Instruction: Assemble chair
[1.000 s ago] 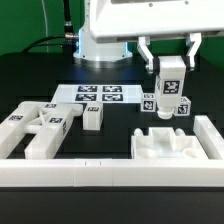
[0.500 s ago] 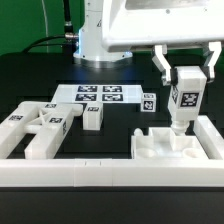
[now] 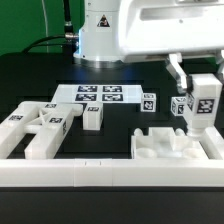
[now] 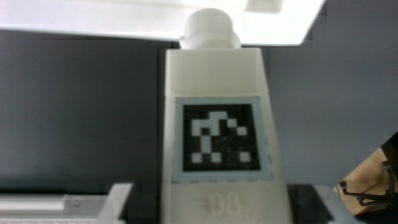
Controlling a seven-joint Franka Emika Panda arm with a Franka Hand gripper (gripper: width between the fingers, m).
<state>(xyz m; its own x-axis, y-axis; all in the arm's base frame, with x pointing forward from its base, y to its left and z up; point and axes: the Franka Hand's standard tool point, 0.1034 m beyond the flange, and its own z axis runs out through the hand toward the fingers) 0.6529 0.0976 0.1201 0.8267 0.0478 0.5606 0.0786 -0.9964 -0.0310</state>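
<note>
While pincer [image 3: 203, 84] grips it, chair leg [image 3: 204, 112] upright, glossy white (tagged face).

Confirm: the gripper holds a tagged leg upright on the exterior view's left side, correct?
Not quite. The gripper does hold the tagged leg upright, but on the exterior view's right side, not the left. The exterior view shows it.

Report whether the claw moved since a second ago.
Yes: the claw, gripping a chair leg, moved to the exterior view's right, away from the marker board.
</note>
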